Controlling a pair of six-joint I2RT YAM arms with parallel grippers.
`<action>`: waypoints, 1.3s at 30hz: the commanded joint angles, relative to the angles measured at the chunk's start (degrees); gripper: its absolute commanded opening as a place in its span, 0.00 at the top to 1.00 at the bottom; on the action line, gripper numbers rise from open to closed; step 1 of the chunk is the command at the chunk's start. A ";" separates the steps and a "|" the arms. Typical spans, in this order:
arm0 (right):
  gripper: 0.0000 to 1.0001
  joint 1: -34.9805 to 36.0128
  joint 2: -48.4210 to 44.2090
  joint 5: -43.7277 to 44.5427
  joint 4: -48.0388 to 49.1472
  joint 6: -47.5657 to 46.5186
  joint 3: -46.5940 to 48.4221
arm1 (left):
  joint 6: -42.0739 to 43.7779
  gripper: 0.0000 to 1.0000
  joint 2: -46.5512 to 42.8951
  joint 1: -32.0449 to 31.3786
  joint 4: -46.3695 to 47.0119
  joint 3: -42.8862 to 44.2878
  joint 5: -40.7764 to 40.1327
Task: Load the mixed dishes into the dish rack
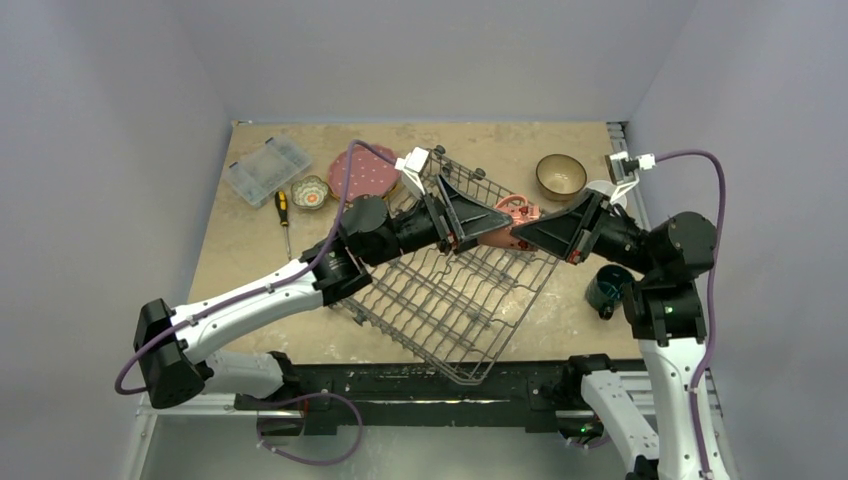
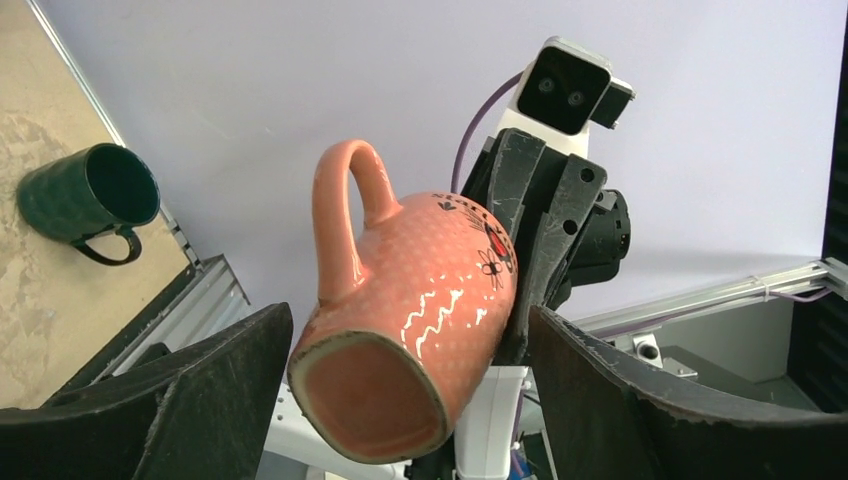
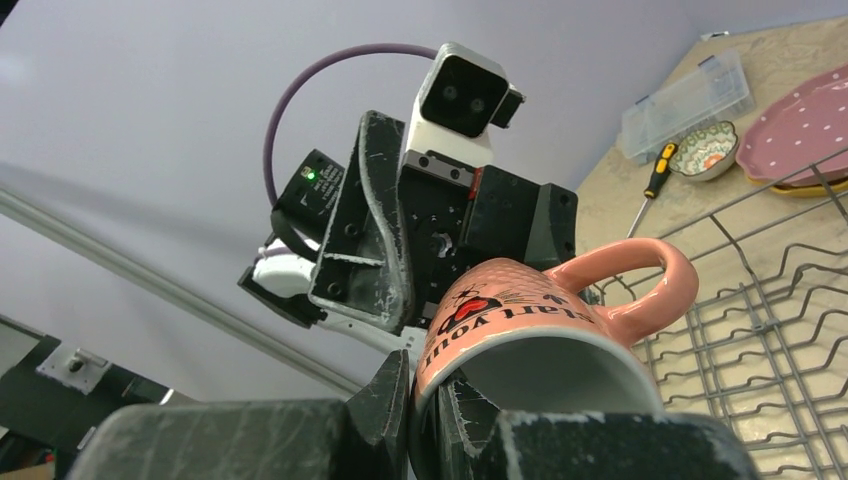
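The salmon-pink mug (image 1: 512, 215) hangs tilted above the dish rack (image 1: 450, 300). My right gripper (image 3: 425, 390) is shut on the mug's rim (image 3: 540, 320), one finger inside and one outside. From the left, my left gripper (image 2: 405, 330) stands open around the mug's base (image 2: 410, 320), with a gap on each side. The pink white-dotted plate (image 1: 365, 172) lies on the yellow plate (image 3: 790, 188) beyond the rack, next to the small floral bowl (image 1: 310, 192). The brown bowl (image 1: 560, 176) sits at the back right. The dark teal mug (image 1: 606, 290) lies beside the right arm.
A clear plastic box (image 1: 267, 168) and a screwdriver (image 1: 284, 210) lie at the back left. The rack stands askew, one corner near the table's front edge. Both arms meet over its far side.
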 commanded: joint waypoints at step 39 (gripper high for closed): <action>0.12 0.29 5.94 27.95 -48.25 -33.09 13.10 | 62.41 1.00 -0.68 -8.96 -46.42 14.56 -13.37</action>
